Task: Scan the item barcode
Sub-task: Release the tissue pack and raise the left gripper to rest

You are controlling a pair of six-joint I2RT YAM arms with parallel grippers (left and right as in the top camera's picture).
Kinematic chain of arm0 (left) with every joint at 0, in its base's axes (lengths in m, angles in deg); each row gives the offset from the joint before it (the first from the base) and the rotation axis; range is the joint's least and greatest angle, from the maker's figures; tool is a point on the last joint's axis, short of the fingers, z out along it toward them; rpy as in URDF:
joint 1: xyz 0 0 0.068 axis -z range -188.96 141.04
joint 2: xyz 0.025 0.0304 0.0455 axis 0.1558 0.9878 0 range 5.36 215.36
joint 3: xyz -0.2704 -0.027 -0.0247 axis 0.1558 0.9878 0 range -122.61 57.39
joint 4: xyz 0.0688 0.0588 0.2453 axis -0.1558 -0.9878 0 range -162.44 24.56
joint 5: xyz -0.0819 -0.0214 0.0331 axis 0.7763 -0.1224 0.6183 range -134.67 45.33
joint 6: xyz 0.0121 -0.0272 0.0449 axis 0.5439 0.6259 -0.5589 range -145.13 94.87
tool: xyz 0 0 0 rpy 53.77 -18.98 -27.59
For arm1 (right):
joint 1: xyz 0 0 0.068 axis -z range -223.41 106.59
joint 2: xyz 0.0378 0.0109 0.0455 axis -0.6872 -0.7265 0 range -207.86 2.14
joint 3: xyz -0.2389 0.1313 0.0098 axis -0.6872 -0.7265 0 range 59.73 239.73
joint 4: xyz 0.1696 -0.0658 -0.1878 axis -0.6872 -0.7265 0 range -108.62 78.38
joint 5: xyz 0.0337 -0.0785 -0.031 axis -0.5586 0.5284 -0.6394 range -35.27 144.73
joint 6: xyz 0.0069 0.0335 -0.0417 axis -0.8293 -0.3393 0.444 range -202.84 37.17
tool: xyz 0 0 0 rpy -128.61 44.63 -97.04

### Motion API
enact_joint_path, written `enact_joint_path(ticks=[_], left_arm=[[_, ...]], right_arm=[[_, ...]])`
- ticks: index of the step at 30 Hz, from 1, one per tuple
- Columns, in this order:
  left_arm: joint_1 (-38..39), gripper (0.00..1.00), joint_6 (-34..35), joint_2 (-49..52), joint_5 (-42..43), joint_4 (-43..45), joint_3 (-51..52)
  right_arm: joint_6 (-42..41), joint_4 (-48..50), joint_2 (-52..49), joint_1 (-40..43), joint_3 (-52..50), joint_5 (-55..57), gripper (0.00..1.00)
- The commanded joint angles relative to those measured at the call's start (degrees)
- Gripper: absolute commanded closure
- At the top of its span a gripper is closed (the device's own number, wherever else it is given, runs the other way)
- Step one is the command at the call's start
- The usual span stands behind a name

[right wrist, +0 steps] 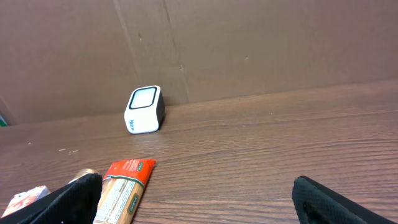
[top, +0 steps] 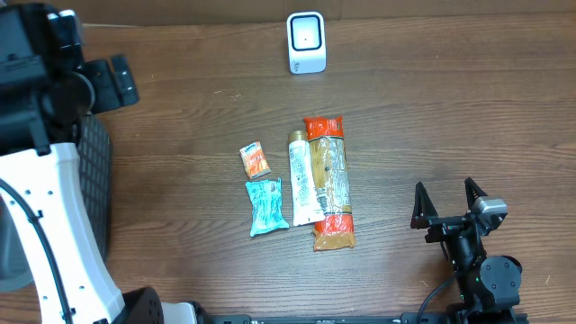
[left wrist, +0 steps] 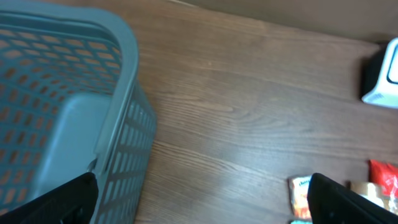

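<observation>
Wooden table [top: 450, 108]: 4 items [top: 306, 184] lie well left of wide-spread right gripper [top: 445, 187].

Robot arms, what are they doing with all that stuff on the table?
Nothing is picked up yet. The left gripper and right gripper are open and empty. A tube, a long pack, a teal packet and an orange packet lie together in the middle. The scanner stands at the far edge, and a basket sits near the left gripper. Nothing is being scanned.
</observation>
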Motion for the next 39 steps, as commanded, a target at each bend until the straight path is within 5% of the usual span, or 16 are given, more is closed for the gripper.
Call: enact_joint_path(ticks=[1,39], left_arm=[[-3.30,0.02,-4.79,1.01,9.31,0.11,-0.33],[-4.24,0.00,-4.81,1.18,8.63,0.15,-0.33]], right_arm=[[0.07,0.35,0.52,0.20,-0.59,0.35,0.00],[0.07,0.35,0.50,0.20,-0.59,0.33,0.00]])
